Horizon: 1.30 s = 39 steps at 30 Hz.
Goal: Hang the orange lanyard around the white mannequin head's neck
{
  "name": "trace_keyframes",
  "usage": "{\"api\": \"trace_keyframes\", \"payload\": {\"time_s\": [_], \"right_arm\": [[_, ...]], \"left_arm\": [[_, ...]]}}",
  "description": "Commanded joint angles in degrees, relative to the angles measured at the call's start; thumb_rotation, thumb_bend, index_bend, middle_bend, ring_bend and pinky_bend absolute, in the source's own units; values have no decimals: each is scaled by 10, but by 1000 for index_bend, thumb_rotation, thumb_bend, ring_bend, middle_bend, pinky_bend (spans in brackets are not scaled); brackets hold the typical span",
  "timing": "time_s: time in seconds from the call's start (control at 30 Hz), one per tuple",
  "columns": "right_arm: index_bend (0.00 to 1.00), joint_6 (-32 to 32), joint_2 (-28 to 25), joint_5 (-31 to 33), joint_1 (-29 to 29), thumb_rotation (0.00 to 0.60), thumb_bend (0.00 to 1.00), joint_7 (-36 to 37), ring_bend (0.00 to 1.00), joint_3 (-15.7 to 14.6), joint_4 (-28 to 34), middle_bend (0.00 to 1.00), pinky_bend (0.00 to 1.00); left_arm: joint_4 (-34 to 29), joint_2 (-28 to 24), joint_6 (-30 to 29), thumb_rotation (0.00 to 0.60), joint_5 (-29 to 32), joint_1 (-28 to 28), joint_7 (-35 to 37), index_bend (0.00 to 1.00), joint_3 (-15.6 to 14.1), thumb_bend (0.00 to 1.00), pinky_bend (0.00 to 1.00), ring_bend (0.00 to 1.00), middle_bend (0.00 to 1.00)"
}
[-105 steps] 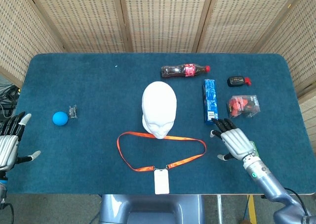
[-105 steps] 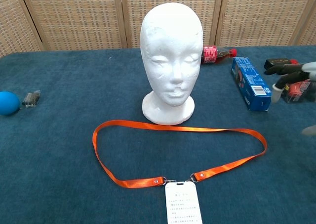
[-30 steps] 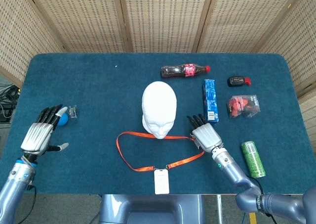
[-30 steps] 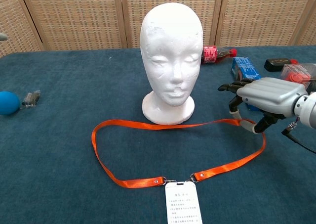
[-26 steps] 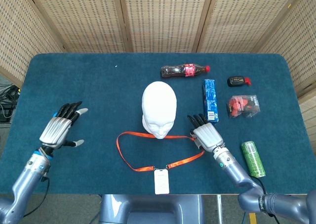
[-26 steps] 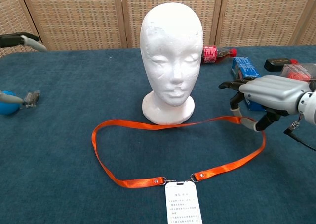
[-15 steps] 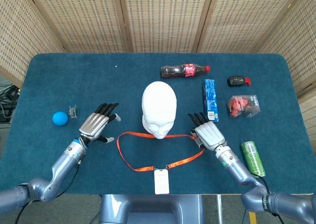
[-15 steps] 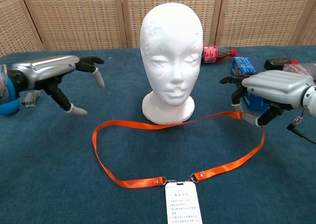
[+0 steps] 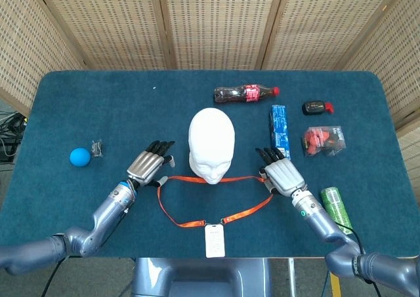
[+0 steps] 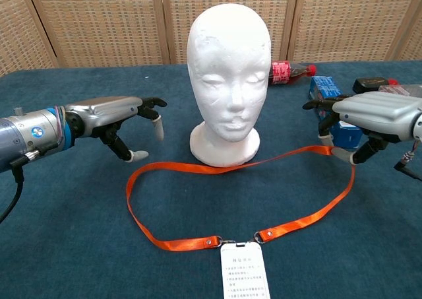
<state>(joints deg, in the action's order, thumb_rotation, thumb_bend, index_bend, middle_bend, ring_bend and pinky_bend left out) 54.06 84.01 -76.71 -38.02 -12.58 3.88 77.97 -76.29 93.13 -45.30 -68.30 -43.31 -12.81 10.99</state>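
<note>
The flat orange ribbon lanyard [image 10: 198, 169] lies as an open loop on the dark blue felt-covered desk [image 9: 98, 107], just in front of the white foam mannequin head [image 10: 227, 74] that stands upright at the desk's centre. Its white rectangular badge card [image 10: 244, 271] lies at 6 o'clock from the head, near the desk's front edge.

The right hand [image 10: 372, 117], at about 4 o'clock from the head, pinches the loop's right end, and in the chest view the strap rises off the desk there. The left hand [image 10: 115, 117], at about 8 o'clock, hovers with fingers spread and nothing in them, just above the loop's left bend; whether a fingertip touches the strap I cannot tell.

The step in hand looks like the left hand's grasp. It should pinch the strap at the left bend, roughly opposite the right hand's hold, so the loop opens evenly. Then both hands would do well to rise together, keeping the loop wider than the crown, carry the far run of strap over the top and behind the head, and lower it to the neck with the badge hanging in front. The foam head probably tips easily, so the strap should clear it rather than drag against the face.
</note>
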Motion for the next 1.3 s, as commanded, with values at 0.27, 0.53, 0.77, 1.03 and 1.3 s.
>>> {"api": "trace_keyframes", "payload": {"time_s": [0.27,0.53,0.77,1.03,1.3], "right_arm": [[687,-9,4,4,3,600,766,14,0,0,-9,0,0],[687,-14,5,3,3,600,766,30,0,2,-13,0,0],[687,-14,6,-3,4,600,766,33,0,0,-14,0,0],[687,-16,8,-3,4,600,766,33,0,2,-17,0,0],[688,-16,9,-2,5,600,766,34,0,3,-18,0,0]], "left_arm": [[64,30,19,600,-39,-11,80,439,-24,365,0,0,0],[116,60,23,600,-62,-18,131,445,-34,369,0,0,0],[142,76,27,600,-67,-23,153,466,-37,401,0,0,0],[155,82,18,600,-79,-22,171,526,-42,449,0,0,0],[159,88,8,600,-84,-22,174,637,-44,451,0,0,0]]}}
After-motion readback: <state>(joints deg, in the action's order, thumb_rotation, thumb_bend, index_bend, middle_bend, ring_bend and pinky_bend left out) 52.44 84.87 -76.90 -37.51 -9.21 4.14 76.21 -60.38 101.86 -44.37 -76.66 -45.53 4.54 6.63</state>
